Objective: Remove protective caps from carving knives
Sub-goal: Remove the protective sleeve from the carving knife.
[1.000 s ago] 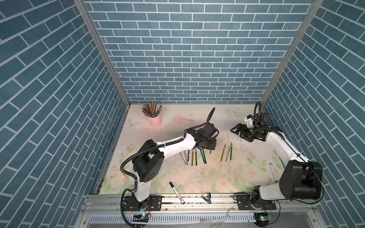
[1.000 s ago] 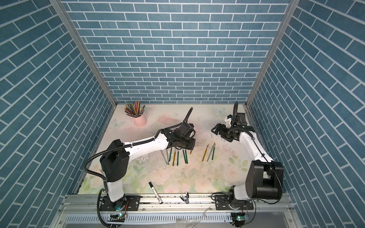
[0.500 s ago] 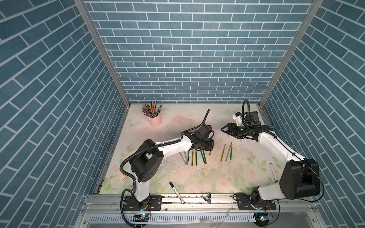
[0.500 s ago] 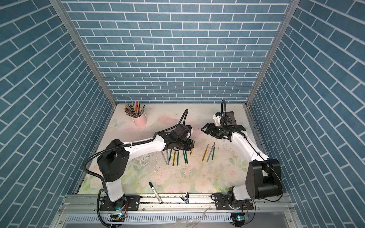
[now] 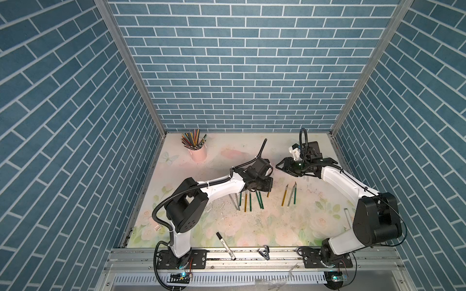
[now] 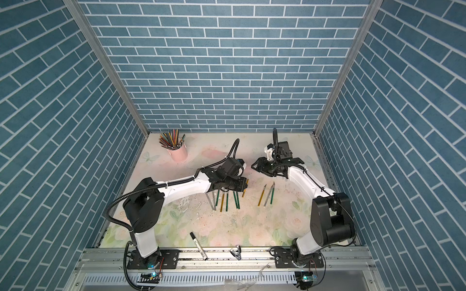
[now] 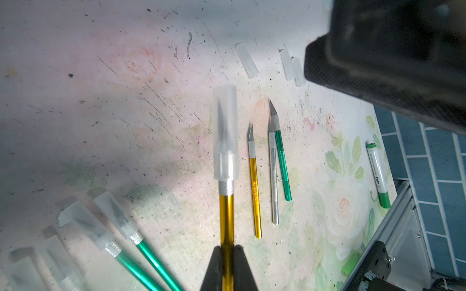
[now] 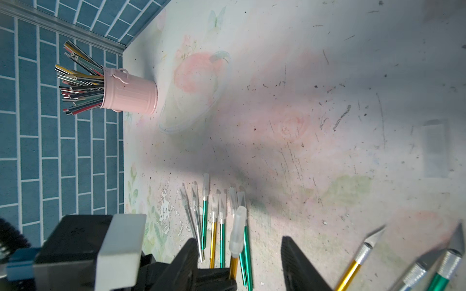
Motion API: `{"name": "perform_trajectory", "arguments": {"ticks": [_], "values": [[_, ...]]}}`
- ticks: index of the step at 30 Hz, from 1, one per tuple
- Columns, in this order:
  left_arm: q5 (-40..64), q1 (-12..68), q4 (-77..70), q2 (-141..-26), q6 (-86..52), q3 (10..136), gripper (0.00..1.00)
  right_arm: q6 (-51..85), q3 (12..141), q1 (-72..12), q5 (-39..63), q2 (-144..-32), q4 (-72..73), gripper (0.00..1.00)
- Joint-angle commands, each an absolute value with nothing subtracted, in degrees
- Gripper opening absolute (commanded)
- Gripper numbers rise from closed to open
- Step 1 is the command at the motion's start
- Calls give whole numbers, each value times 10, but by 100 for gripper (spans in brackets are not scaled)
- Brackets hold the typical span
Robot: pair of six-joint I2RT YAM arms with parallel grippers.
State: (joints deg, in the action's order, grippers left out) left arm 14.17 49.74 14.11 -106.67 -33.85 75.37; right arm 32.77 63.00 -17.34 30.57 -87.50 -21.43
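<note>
1. Gold metal gleams between the black fingers (image 7: 214,269) of the left end effector (image 7: 227,249). It is pressed tight around the handle of a thin gold-handled carving knife (image 7: 226,219) and holds it above the pale floral-printed table (image 5: 252,226).
2. A translucent whitish plastic cap (image 7: 225,131) covers that knife's blade, seated down to the knurled silver collar; the grey blade shows dimly through it.
3. The right end effector (image 8: 238,240) has its two black fingers (image 8: 295,262) spread, one on each side of the capped tip; in the right wrist view neither finger touches the cap.
4. Under the left end effector, a row of capped carving knives (image 5: 250,201) with green, gold and silver handles lies side by side on the table, tips toward the back wall.
5. Near that row, on the right arm's side, three bare-bladed knives (image 7: 273,176) — gold, silver and green — lie close together, the silver and green ones touching.
6. Three loose caps (image 7: 247,60) lie on the table beyond those bare tips; two of them rest against each other.
7. A pink metal cup (image 5: 199,153) full of coloured pencils (image 5: 193,138) stands near the back left corner, and a white marker pen (image 5: 225,245) with a black cap lies at the front edge.
</note>
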Motion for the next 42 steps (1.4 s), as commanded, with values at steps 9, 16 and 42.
{"name": "perform_trajectory", "arguments": {"ticks": [9,16,42], "values": [[125,495,148,-1060,-340,753,3,352,669,-204,272,-926,-229,42],[122,494,152,-1062,-337,757,3,355,674,-218,266,-940,-237,37],[94,497,188,-1073,-311,776,3,360,692,-236,257,-971,-246,9]]}}
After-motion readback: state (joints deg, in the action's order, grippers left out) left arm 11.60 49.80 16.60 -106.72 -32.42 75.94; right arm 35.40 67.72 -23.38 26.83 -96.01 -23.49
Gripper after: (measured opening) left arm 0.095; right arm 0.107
